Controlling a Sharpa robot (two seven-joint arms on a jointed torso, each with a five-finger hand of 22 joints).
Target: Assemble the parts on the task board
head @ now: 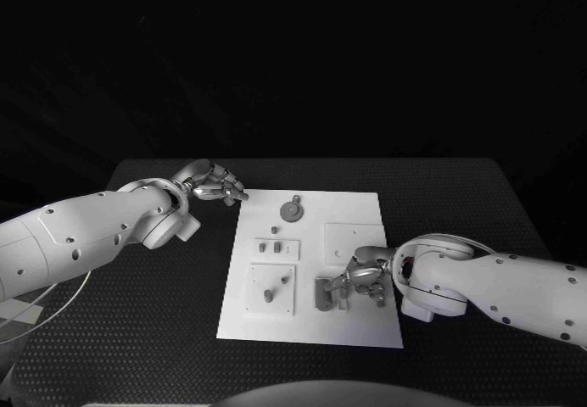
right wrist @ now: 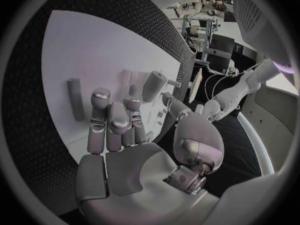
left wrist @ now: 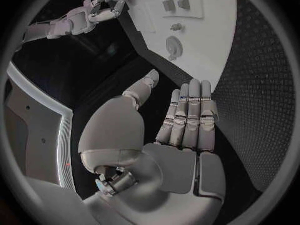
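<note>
The left hand (head: 215, 182) hovers over the black table (head: 147, 288) just off the task board's (head: 354, 212) far left corner, fingers loosely extended, holding nothing. The right hand (head: 365, 278) sits over the board's near right part, fingers partly curled, empty, just beside a grey bar-shaped part (head: 324, 294) lying there
</note>
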